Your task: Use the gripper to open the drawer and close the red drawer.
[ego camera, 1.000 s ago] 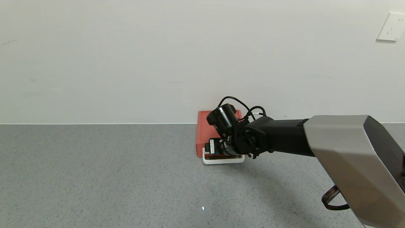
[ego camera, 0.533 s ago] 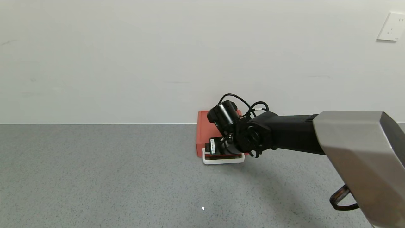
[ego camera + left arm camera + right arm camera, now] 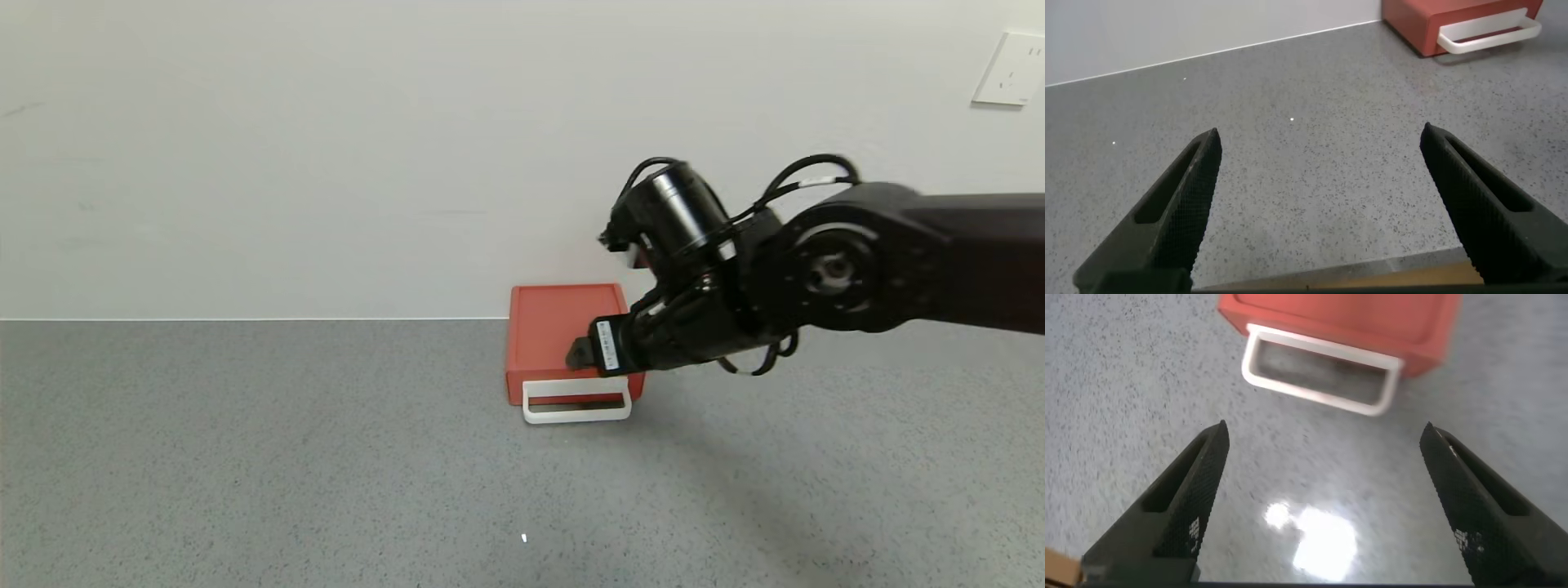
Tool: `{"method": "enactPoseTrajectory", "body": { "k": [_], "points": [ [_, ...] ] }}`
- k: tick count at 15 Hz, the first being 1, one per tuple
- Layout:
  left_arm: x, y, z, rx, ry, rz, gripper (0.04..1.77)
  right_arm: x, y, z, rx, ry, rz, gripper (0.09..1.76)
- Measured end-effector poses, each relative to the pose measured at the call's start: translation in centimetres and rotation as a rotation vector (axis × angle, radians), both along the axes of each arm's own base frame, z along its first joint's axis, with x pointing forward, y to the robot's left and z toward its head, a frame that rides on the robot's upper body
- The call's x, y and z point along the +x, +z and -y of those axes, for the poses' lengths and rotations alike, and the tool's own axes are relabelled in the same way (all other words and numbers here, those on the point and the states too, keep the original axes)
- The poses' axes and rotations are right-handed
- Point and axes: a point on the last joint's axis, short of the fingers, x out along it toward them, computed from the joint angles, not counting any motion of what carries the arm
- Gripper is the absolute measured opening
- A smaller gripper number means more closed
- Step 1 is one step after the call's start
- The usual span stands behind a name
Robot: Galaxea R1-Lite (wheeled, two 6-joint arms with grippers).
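Note:
The orange-red drawer (image 3: pixel 555 322) sits against the wall at the back of the table, its tray pushed in flush. Its white loop handle (image 3: pixel 576 406) lies flat in front of it. My right gripper (image 3: pixel 578 354) hangs above the table in front of the drawer, clear of the handle and holding nothing. In the right wrist view that gripper (image 3: pixel 1324 430) stands open above the table, with the drawer (image 3: pixel 1347 318) and handle (image 3: pixel 1323 371) beyond its fingertips. My left gripper (image 3: pixel 1320 132) is open and empty over bare table, far from the drawer (image 3: pixel 1429 20).
A grey speckled table top (image 3: pixel 245 457) runs to a white wall. A wall socket (image 3: pixel 1012 69) is at the upper right. A bright glare patch (image 3: pixel 1319 535) lies on the table under the right gripper.
My right gripper has lifted off the white handle and risen up and to the right, the arm swinging higher. The drawer and handle stay where they were.

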Motion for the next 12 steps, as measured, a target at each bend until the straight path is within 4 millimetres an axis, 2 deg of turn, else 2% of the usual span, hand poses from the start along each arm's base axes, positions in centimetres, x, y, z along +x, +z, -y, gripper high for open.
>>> {"method": "enactPoseTrajectory", "body": {
  "k": [3,6,9,12],
  "points": [
    [0.0,0.0,0.0,0.000,0.000,0.000,1.75,-4.0,3.6,4.8,0.023,0.022,0.074,1.71],
    [0.0,0.0,0.0,0.000,0.000,0.000,1.75,-9.3,6.2,9.9,0.060,0.002,0.175,1.71],
    [0.0,0.0,0.0,0.000,0.000,0.000,1.75,-15.0,7.8,15.1,0.079,-0.103,0.304,1.71],
    [0.0,0.0,0.0,0.000,0.000,0.000,1.75,-20.1,8.4,20.2,0.077,-0.296,0.438,1.71]
  ]
}}
